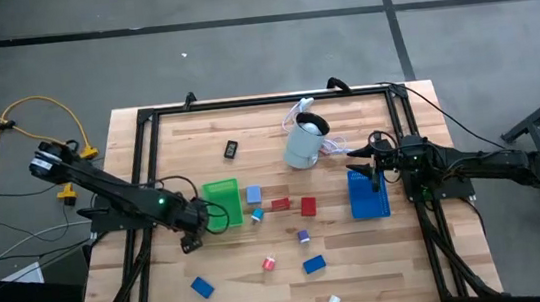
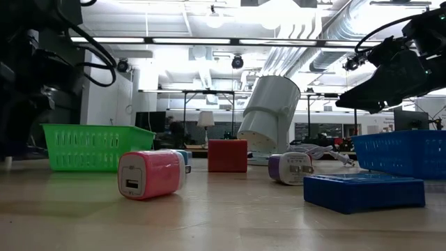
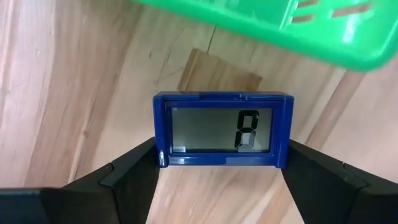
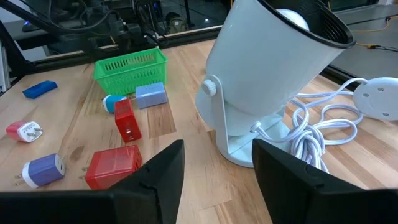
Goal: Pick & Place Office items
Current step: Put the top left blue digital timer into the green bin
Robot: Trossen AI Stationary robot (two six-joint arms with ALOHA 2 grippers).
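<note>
Blue little clock [image 3: 222,138] sits pinched in my left gripper [image 3: 222,171] beside the green tray [image 1: 220,202], so I should hold it level, while my right gripper [image 4: 217,171] waits, spread, over the blue tray [image 1: 368,199].

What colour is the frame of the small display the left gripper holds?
Dark blue frame around a grey screen, clearest in the left wrist view.

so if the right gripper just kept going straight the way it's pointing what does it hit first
Most likely the pale cylindrical appliance: in the right wrist view it sits directly ahead of the right gripper, with its white cord coiled just beside. Nothing shows between the open fingers and it, though depth is hard to judge.
</note>
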